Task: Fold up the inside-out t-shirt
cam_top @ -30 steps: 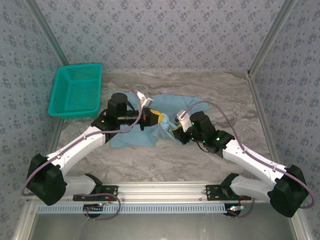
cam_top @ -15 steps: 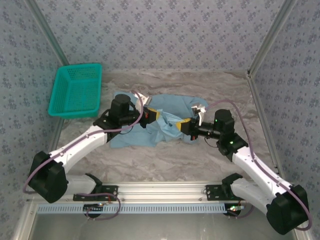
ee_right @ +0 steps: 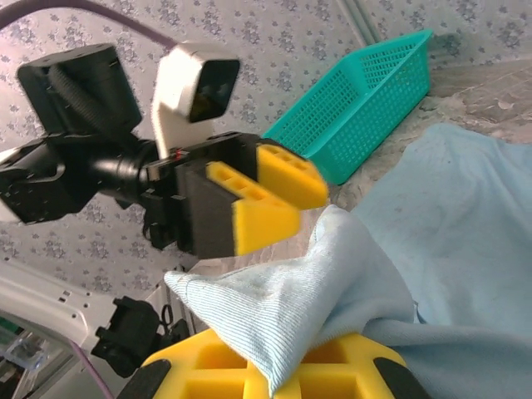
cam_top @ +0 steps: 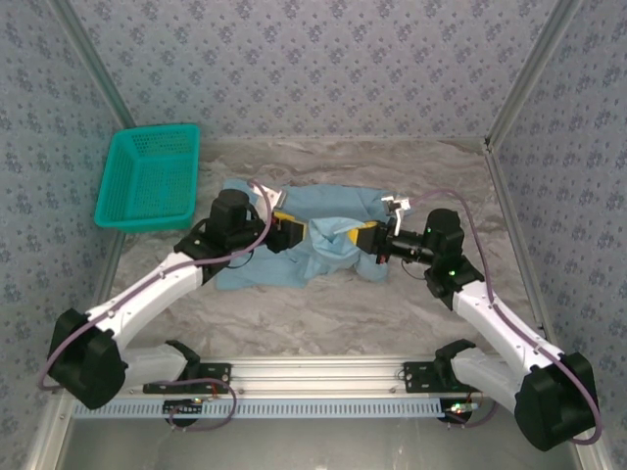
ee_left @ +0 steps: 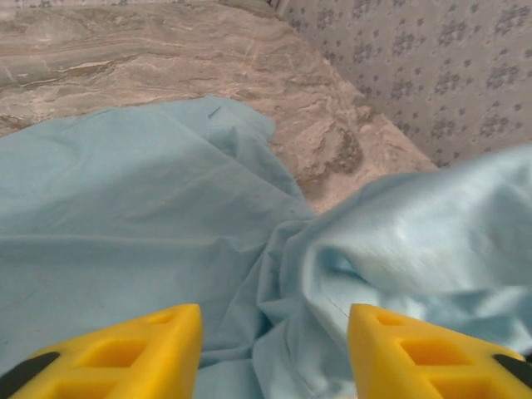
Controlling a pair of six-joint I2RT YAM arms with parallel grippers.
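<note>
Lying crumpled mid-table (cam_top: 392, 304), the inside-out t-shirt (cam_top: 284, 264) has one fold clamped in my right gripper (cam_top: 364, 235). My left gripper (ee_left: 274, 332) hovers over the cloth, fingers apart, seemingly holding nothing. Teal basket (cam_top: 147, 178) sits far left.

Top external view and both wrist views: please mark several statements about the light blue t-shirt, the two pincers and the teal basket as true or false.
1. The right pincer is shut on a fold of the light blue cotton t-shirt. True.
2. The left pincer is clamped on the t-shirt. False: its yellow fingers stand apart, with nothing gripped between them.
3. The t-shirt lies inside the teal plastic mesh basket. False: it lies on the marbled table, between the arms.
4. The basket stands on the left arm's side. True.
</note>
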